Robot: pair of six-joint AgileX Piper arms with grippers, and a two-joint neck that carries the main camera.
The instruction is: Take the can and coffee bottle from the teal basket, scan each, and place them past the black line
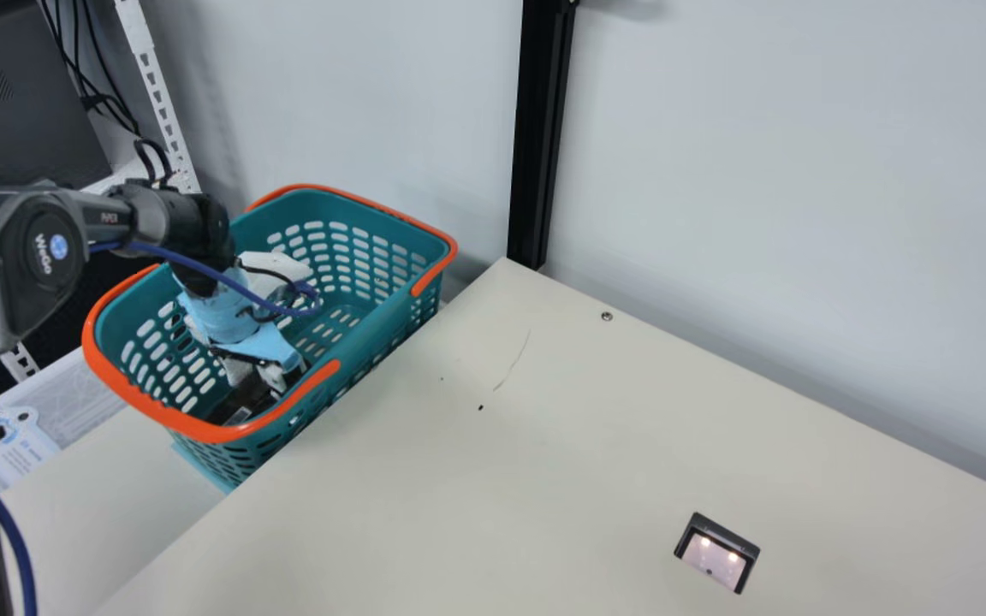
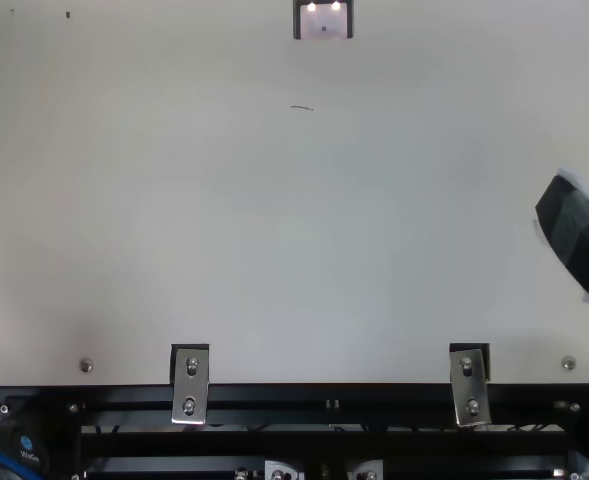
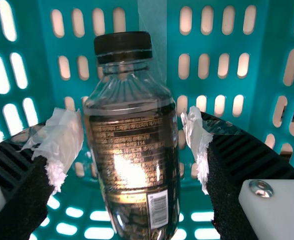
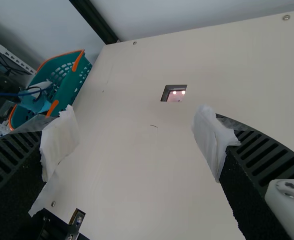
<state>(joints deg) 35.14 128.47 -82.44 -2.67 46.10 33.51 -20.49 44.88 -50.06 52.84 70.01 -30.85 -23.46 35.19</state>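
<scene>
Your left gripper (image 3: 132, 144) stands spread, fingers either side of the coffee bottle (image 3: 132, 172), inside the teal basket (image 1: 373, 330), near its corner beside the bench (image 1: 544, 470). Bottle's lift, scan, placing remain; can's progress: you can't tell.

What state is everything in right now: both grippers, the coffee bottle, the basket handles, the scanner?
Left gripper: open
Right gripper: open
Coffee bottle: capped, inside the basket
Basket handles: folded down
Scanner: lit
</scene>
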